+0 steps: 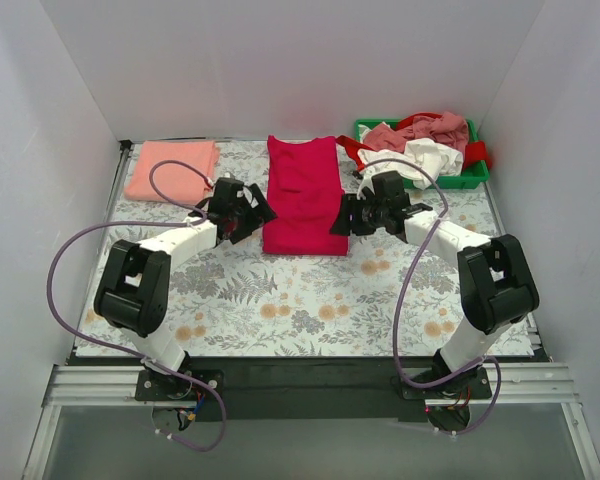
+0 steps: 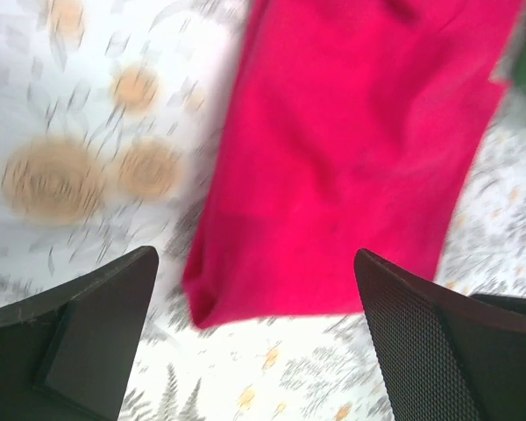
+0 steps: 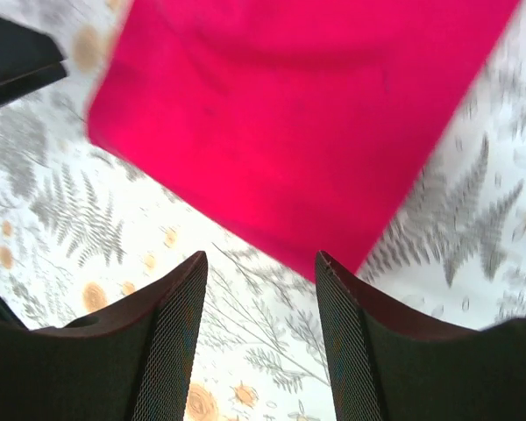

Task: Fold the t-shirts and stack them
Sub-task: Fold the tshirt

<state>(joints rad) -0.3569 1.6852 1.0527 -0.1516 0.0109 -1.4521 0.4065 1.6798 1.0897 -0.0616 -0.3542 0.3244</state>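
A crimson-red t-shirt (image 1: 303,195) lies folded in a long strip at the table's middle back; it also shows in the left wrist view (image 2: 351,149) and the right wrist view (image 3: 289,123). A folded salmon-pink t-shirt (image 1: 172,170) lies at the back left. White, dusty-pink and red tees (image 1: 420,145) are heaped in the green bin. My left gripper (image 1: 261,213) hovers open and empty at the red shirt's near left corner. My right gripper (image 1: 338,222) hovers open and empty at its near right corner.
The green plastic bin (image 1: 475,178) stands at the back right, a red sleeve hanging over its left rim. The table has a floral cloth (image 1: 300,300). White walls enclose the left, back and right sides.
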